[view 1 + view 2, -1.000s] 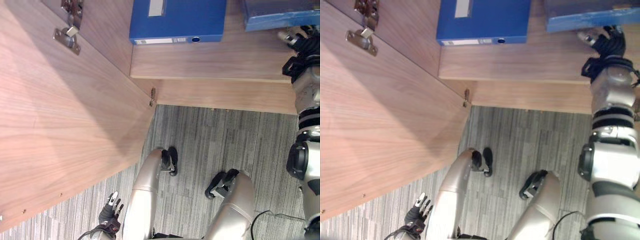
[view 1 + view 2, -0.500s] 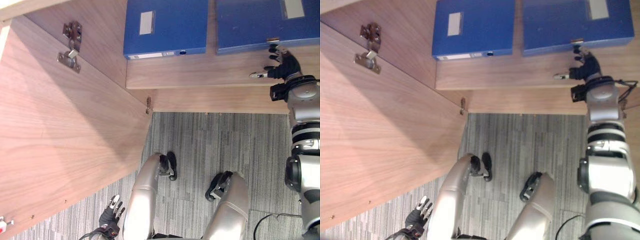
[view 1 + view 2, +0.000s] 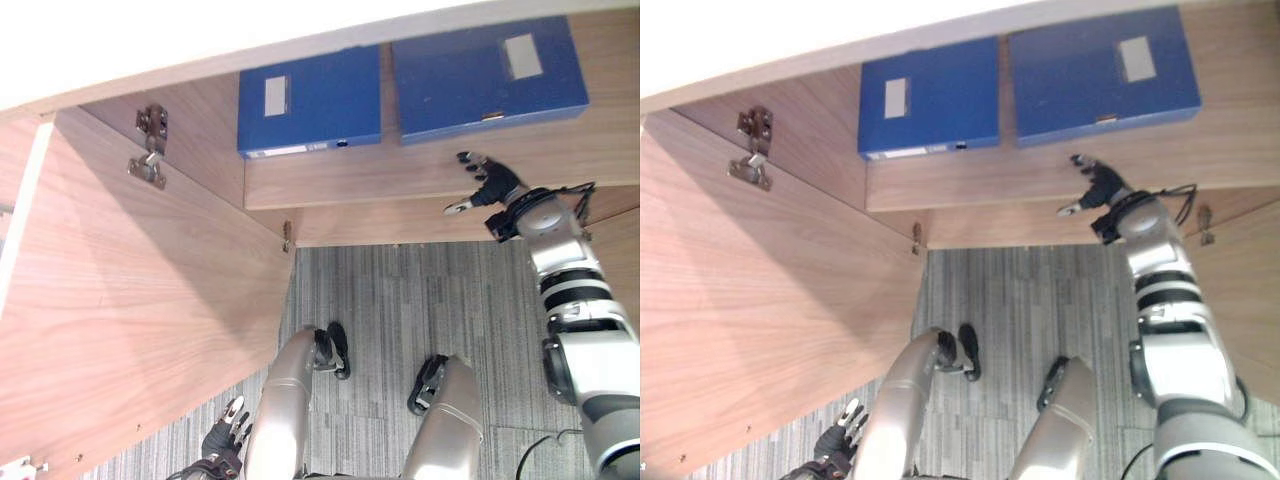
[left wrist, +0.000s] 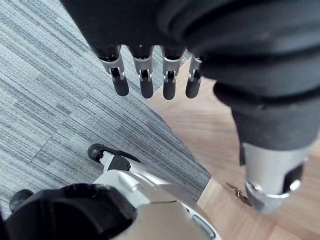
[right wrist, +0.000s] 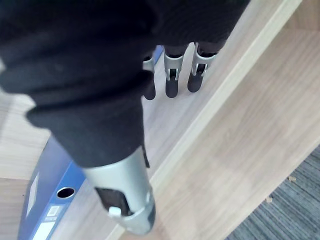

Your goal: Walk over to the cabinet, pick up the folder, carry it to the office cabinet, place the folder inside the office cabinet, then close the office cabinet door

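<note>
"Grey striped carpet (image 3: pixel 400 290) runs under the office cabinet (image 3: pixel 205 140). Take the shelf (image 3: pixel 400 170) as the marker. What's to its left?"

"The door (image 3: pixel 130 330), swung wide open, with a hinge (image 3: pixel 150 160) showing on it. Below the shelf on that same side, the left hand (image 3: pixel 222 438) hangs low by the door's bottom edge. Its fingers (image 4: pixel 145 85) are straight and loose and hold nothing."

"And on the shelf?"

"Two blue folders lie flat. The left folder (image 3: pixel 320 105) is at the shelf's left end. The right folder (image 3: pixel 470 85) lies beside it, set back from the shelf's front edge. I can't tell which one is the task's own. My guess is the right folder, since it's nearest the hand. Neither hand carries one."

"The right hand?"

"The right hand (image 3: pixel 490 185) hovers over the shelf's front strip, just short of the right folder. The arm is stretched up and forward, with the palm turned toward the shelf. The fingers (image 5: pixel 171 82) are straight and spread, with the thumb out to the side. It's empty and touches nothing I can see."

"What could go wrong?"

"Placing looks done, and the door is what remains. If the door swings while that arm reaches over the shelf, it would strike the arm. A fingertip drawn back carelessly could catch the right folder's edge and drag it past the shelf's lip, and then the door wouldn't shut. The left hand also sits low, so a push from down there might strain the hinge."
</note>
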Controlling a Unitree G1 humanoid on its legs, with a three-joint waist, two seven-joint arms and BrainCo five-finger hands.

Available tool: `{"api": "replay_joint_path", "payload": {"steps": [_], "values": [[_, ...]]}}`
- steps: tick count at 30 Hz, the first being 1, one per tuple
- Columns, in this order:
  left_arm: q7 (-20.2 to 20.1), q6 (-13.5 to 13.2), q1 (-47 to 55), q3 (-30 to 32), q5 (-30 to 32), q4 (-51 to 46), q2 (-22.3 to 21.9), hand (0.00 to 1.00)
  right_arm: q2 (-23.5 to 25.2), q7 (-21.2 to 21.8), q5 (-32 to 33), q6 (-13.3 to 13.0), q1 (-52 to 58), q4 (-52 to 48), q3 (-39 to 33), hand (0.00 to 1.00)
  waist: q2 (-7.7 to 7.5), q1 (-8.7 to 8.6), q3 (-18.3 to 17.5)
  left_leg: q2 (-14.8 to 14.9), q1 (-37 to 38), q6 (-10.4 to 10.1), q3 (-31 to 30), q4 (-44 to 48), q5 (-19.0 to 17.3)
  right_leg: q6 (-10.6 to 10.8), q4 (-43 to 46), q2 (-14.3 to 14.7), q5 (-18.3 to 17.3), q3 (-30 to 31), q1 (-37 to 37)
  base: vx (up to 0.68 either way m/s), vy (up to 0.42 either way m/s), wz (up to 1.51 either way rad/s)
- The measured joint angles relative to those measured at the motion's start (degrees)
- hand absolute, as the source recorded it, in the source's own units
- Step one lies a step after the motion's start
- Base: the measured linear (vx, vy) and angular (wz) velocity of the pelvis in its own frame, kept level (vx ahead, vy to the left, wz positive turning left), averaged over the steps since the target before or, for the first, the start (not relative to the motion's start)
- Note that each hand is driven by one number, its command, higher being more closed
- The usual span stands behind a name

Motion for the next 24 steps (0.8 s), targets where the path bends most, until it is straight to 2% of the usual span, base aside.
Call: {"api": "replay_joint_path", "payload": {"steps": [3, 5, 6, 9, 11, 13, 15, 16, 18, 19, 21, 24], "values": [[0.1, 0.0, 0.1, 0.8, 0.2, 0.5, 0.3, 0.00, 5.4, 0.3, -1.0, 0.8, 3.7, 2.0, 2.1, 0.00, -1.86, -0.14, -1.0, 0.4, 4.2, -0.8, 0.1, -5.3, 2.0, -0.6, -5.7, 1.4, 2.3, -1.9, 4.5, 0.04, -0.036, -0.11], [0.2, -0.1, 0.1, 1.0, 0.7, 0.6, 0.8, 0.00, 10.5, 0.6, -2.6, 3.4, 8.2, 6.7, 4.5, 0.00, -3.39, 0.05, -1.9, 0.3, 7.9, -1.7, 0.0, -10.0, 3.9, -0.8, -10.4, 2.5, 4.0, -3.4, 8.5, 0.06, -0.070, 0.00], [0.7, -0.1, 0.1, 1.3, 0.7, 0.6, 0.8, 0.00, 15.5, 0.5, -4.2, 4.9, 13.2, 9.5, 4.6, 0.00, -4.01, 0.19, -2.4, 0.3, 10.7, -2.3, -0.4, -13.9, 5.6, -1.2, -14.7, 3.4, 5.5, -5.5, 12.1, 0.06, -0.066, 0.09], [1.3, -0.1, 0.1, 1.8, 1.7, 0.6, 0.6, 0.00, 23.1, 0.3, -4.4, 6.7, 20.6, 12.0, 4.6, 0.00, -4.60, -0.15, -3.0, 0.1, 15.8, -3.2, -0.9, -21.1, 8.8, -1.5, -21.9, 5.1, 8.2, -8.6, 18.1, 0.07, -0.082, 0.11], [1.7, -0.1, 0.2, 2.8, 2.5, 0.7, 0.5, 0.00, 26.5, -1.2, -4.0, 6.8, 23.9, 12.2, 4.1, 0.00, -5.42, -0.59, -3.9, 0.1, 19.1, -3.8, -1.0, -26.0, 11.0, -1.8, -26.8, 6.3, 10.2, -10.1, 21.6, 0.06, -0.090, 0.04], [2.4, -0.1, 0.2, 5.1, 2.9, 1.2, -0.4, 0.00, 29.2, -3.6, -3.1, 6.8, 28.0, 11.9, 2.5, 0.00, -6.86, -0.85, -6.6, 0.1, 22.0, -4.7, -1.0, -31.3, 13.4, -1.9, -32.2, 7.9, 12.6, -11.8, 24.7, 0.08, -0.096, 0.00], [3.6, -1.2, 0.0, 8.9, 3.2, 2.9, -2.0, 0.00, 32.7, -7.5, 1.1, 6.3, 34.0, 11.8, -3.2, 0.00, -9.27, -1.14, -10.9, 0.1, 26.1, -5.8, -0.9, -39.0, 16.7, -1.8, -40.4, 10.4, 16.3, -13.9, 29.1, 0.13, -0.110, -0.04], [4.0, -1.4, -0.3, 9.5, 3.3, 3.4, -2.2, 0.00, 33.5, -8.2, 2.0, 6.2, 35.4, 11.9, -5.5, 0.00, -9.87, -1.21, -11.8, 0.0, 27.2, -6.0, -0.8, -41.0, 17.7, -1.8, -42.5, 11.0, 17.3, -14.3, 30.1, 0.13, -0.104, -0.10], [5.2, -2.0, -2.0, 10.8, 5.5, 5.6, -2.3, 0.00, 36.1, -11.0, 6.0, 6.0, 39.6, 13.4, -14.8, 0.00, -12.01, -2.10, -15.1, -0.6, 30.6, -6.6, -1.0, -48.9, 21.8, -1.9, -48.7, 12.9, 20.1, -15.7, 32.5, 0.07, -0.067, 0.05], [5.7, -2.0, -2.5, 10.9, 6.0, 6.0, -2.1, 0.00, 36.7, -11.8, 7.6, 5.9, 40.6, 13.5, -17.6, 0.00, -12.30, -2.53, -15.5, -0.9, 31.4, -6.6, -1.3, -50.8, 22.8, -1.9, -49.6, 13.1, 20.4, -16.3, 33.2, 0.05, -0.068, 0.35], [7.4, -2.6, -4.7, 10.9, 7.5, 7.7, -2.0, 0.00, 37.8, -15.1, 15.2, 5.4, 44.5, 13.4, -28.1, 0.00, -12.38, -3.95, -15.9, -2.0, 35.5, -6.6, -3.0, -56.5, 25.7, -1.8, -51.0, 13.2, 20.5, -18.4, 36.3, 0.03, -0.050, 0.38], [9.2, -2.8, -5.6, 10.8, 8.0, 7.9, -2.6, 0.00, 38.5, -18.5, 22.3, 4.5, 47.0, 13.3, -36.3, 0.00, -12.53, -4.25, -16.3, -2.7, 39.6, -6.4, -2.8, -59.8, 26.8, -1.8, -51.7, 13.1, 20.5, -18.3, 39.1, 0.00, 0.002, 0.02]]}}
